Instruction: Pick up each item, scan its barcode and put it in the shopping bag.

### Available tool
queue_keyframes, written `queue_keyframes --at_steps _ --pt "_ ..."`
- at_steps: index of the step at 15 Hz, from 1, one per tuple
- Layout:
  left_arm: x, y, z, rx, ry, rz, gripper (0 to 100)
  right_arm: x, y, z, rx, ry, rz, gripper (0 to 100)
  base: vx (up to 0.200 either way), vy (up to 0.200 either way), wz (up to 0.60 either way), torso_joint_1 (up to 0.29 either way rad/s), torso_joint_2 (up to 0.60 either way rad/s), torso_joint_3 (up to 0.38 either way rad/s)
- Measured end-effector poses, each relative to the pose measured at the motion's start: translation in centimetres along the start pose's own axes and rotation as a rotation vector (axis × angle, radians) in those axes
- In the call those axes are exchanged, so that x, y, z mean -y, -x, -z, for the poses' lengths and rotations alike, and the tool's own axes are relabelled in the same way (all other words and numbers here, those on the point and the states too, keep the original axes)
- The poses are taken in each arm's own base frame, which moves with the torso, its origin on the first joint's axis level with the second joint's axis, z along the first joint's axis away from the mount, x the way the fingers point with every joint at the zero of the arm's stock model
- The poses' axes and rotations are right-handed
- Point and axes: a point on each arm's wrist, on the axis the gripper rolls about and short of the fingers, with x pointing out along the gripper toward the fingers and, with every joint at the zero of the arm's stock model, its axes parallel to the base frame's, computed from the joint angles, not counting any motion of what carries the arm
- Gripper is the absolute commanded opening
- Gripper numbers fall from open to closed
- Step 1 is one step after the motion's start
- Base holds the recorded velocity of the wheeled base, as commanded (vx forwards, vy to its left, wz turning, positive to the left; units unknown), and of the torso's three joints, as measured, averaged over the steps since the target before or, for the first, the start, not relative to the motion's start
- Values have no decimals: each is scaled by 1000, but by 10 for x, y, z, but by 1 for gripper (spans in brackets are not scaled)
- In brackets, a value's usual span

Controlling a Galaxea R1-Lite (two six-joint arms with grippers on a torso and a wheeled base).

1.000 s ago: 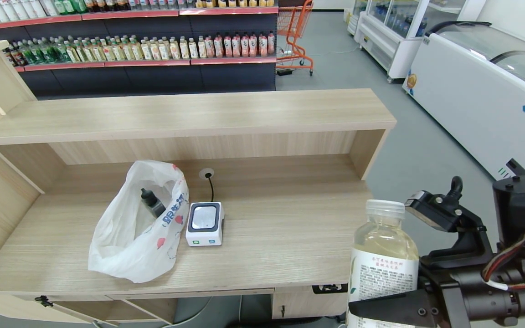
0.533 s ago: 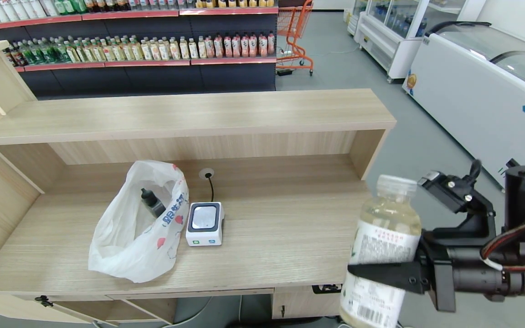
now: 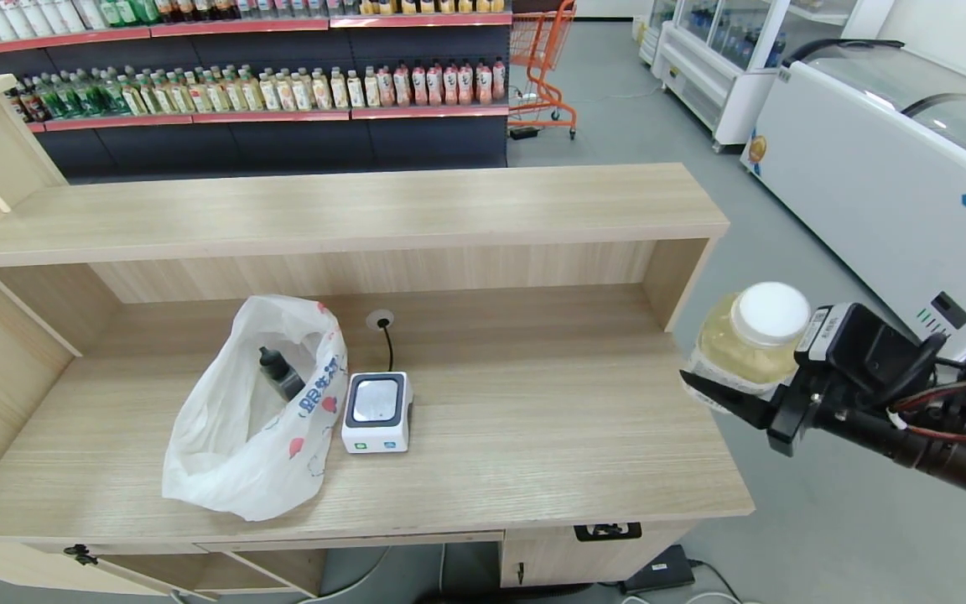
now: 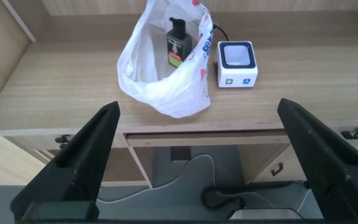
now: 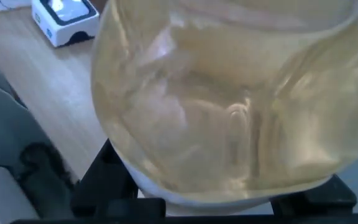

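One bottle (image 3: 750,340) is gripped in the right tool (image 3: 722,377), whose fingers are closed around its body below the shoulder; it is held in the air off the right end of the table (image 3: 533,436), well apart from the scanner (image 3: 376,411) and the shopping bag (image 3: 231,436). The bottle is judged to be moderately heavy, since it appears nearly full of liquid, and a shift of weight is to be expected whenever it is tilted. Its wall is taken to be thin, smooth plastic: some give under pressure and some slip against the fingers should be allowed for, while breakage is considered unlikely. Hold is best taken around the cylindrical body at the labelled band, where the surface is straight and less slick; the cap and the tapered shoulder are to be avoided. The bottle is seen to be clear, filled with a pale yellow liquid, closed by a white screw cap (image 3: 773,313), and wrapped by a white label of which only an edge is visible. It is tilted so that the cap faces up toward the head camera. The barcode cannot be seen. The left tool (image 4: 199,106) is spread wide with nothing between its fingers, short of the table's near edge. A dark pump bottle (image 3: 280,375) is already lodged in the bag.
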Motion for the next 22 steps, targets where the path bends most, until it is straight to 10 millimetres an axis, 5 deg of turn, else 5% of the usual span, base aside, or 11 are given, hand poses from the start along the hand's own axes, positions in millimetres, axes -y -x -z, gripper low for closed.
queue_keyframes --at_steps 7,13,22 --pt "0 0 0 0 0 0 100 1 -19 6 236 409 86 0 0 0 0 0 0 0" --pt "0 0 0 0 1 0 100 -21 -33 17 241 423 6 0 0 0 0 0 0 0" --pt "0 0 0 0 -1 0 100 -26 -19 15 230 441 -3 0 0 0 0 0 0 0"
